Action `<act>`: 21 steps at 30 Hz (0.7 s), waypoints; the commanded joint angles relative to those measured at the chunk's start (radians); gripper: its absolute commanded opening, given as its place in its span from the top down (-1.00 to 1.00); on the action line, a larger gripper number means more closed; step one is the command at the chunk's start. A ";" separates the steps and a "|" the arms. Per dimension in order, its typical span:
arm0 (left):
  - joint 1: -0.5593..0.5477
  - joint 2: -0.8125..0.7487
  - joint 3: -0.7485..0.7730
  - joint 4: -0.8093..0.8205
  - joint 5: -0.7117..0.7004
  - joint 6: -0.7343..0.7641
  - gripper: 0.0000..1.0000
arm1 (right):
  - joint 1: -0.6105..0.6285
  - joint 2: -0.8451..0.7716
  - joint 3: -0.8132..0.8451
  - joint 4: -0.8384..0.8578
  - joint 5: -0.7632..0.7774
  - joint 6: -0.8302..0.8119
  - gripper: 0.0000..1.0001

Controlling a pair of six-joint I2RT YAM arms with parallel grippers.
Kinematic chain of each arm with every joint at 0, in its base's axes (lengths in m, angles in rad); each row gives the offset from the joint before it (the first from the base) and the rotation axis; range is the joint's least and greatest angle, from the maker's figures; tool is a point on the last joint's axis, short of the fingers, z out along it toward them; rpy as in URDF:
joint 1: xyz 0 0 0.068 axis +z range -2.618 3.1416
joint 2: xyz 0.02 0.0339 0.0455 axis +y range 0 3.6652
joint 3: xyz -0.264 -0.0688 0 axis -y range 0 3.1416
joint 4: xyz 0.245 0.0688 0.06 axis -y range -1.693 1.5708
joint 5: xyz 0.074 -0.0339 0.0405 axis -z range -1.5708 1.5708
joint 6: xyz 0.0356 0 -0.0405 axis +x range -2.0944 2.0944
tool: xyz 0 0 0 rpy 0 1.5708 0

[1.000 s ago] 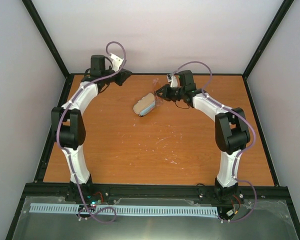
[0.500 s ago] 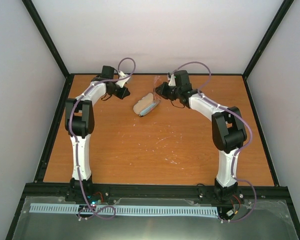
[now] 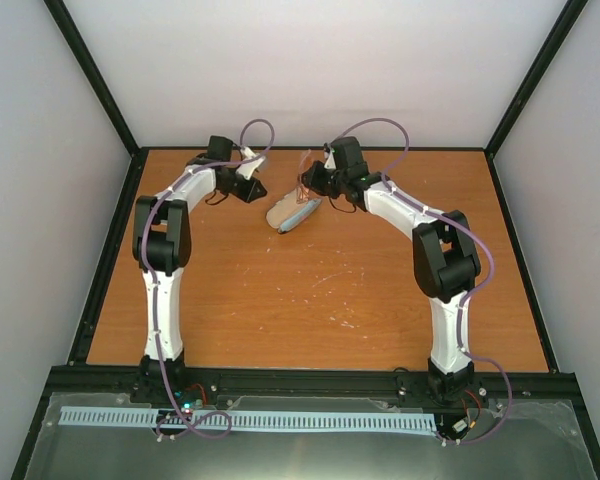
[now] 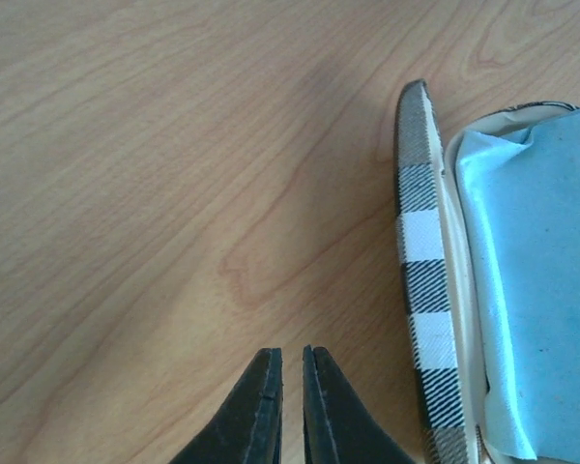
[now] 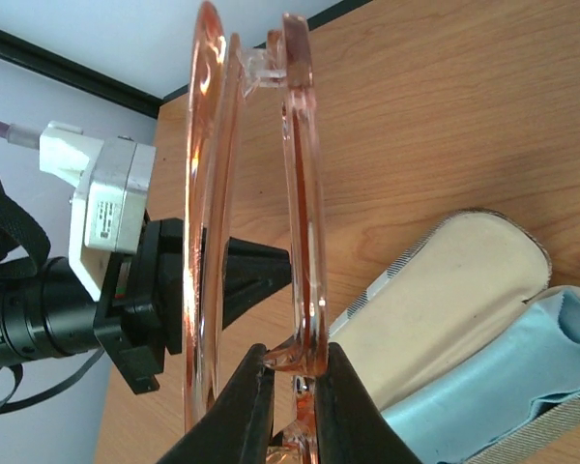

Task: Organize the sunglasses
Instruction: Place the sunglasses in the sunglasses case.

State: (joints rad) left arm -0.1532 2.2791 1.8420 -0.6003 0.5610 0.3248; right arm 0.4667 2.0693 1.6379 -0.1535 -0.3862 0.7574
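The sunglasses (image 5: 304, 193), thin with translucent orange lenses, are held folded and upright in my right gripper (image 5: 295, 372), which is shut on them above the open case. They show faintly in the top view (image 3: 305, 172). The brown striped oval case (image 3: 292, 211) lies open on the table, its cream lid (image 5: 445, 290) up and a light blue cloth (image 5: 522, 362) inside. In the left wrist view the case edge (image 4: 420, 271) and cloth (image 4: 541, 271) sit at the right. My left gripper (image 4: 291, 362) is shut and empty, low over the wood just left of the case.
The wooden table (image 3: 310, 290) is bounded by black rails and white walls. The left arm's wrist camera (image 5: 106, 213) sits close behind the sunglasses in the right wrist view.
The right gripper has barely moved, still holding the sunglasses above the case. The left gripper has dropped close to the case's left side.
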 commanded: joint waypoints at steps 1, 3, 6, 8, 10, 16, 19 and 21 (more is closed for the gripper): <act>-0.031 0.026 0.001 -0.011 0.040 0.000 0.78 | 0.005 0.015 0.024 -0.035 0.058 0.018 0.94; -0.039 0.030 -0.001 -0.012 0.043 0.002 0.78 | 0.006 0.020 0.028 -0.042 0.065 0.024 0.94; -0.048 0.045 0.000 -0.012 0.048 -0.001 0.78 | 0.006 0.037 0.054 -0.073 0.064 0.027 0.94; -0.054 0.051 0.002 -0.018 0.055 -0.003 0.78 | 0.006 0.049 0.077 -0.097 0.065 0.026 0.94; -0.062 0.050 -0.001 -0.018 0.057 -0.003 0.78 | 0.006 0.062 0.094 -0.112 0.064 0.025 0.94; -0.073 0.044 0.000 -0.014 0.079 -0.027 0.77 | 0.006 0.097 0.121 -0.144 0.053 0.027 0.95; -0.078 0.037 0.001 -0.007 0.093 -0.044 0.77 | 0.006 0.109 0.124 -0.160 0.050 0.029 0.95; -0.082 0.034 0.001 -0.005 0.100 -0.053 0.77 | 0.006 0.116 0.122 -0.165 0.050 0.033 0.94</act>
State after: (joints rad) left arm -0.2222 2.3207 1.8370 -0.6033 0.6201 0.3035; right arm 0.4664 2.1586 1.7329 -0.2920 -0.3405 0.7761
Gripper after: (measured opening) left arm 0.113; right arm 0.071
